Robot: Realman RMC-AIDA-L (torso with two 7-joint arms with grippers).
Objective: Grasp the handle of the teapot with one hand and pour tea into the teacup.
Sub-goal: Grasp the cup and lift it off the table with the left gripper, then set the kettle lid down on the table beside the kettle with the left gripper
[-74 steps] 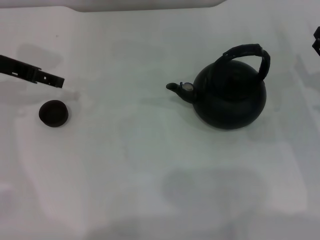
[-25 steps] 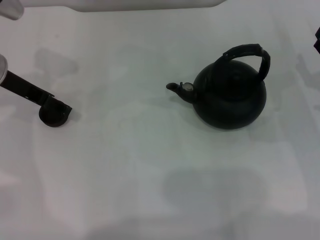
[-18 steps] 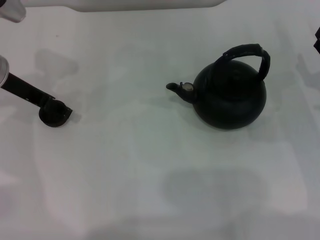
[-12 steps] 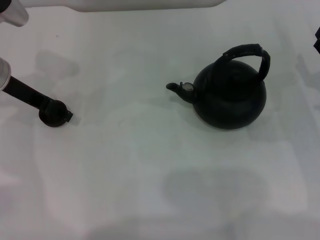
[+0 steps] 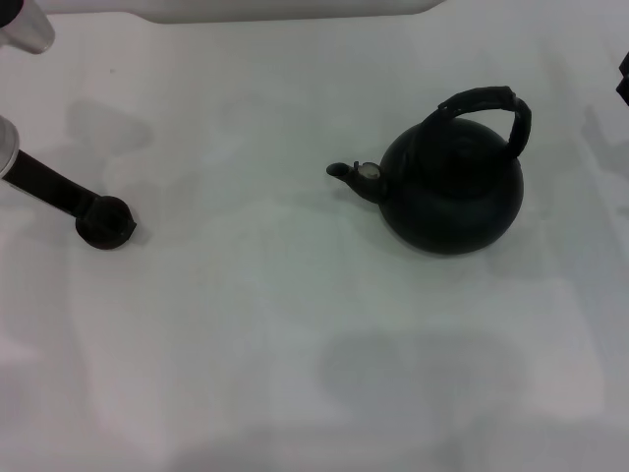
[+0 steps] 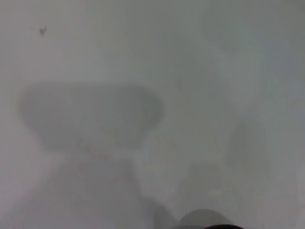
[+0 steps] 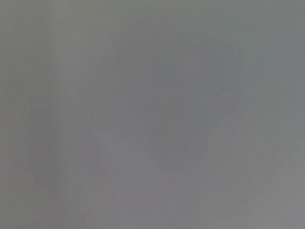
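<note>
Teapot is sitting toward my right side, spout pointing left across the table at the teacup, handle arching over its top. My left gripper is reaching onto the cup, well apart from the pot; whether its fingers are spread I cannot tell. My right gripper is idling at the right edge, nearer the handle.

Lab-style test bench: bare white tabletop, plain white backdrop, no furnishings.
</note>
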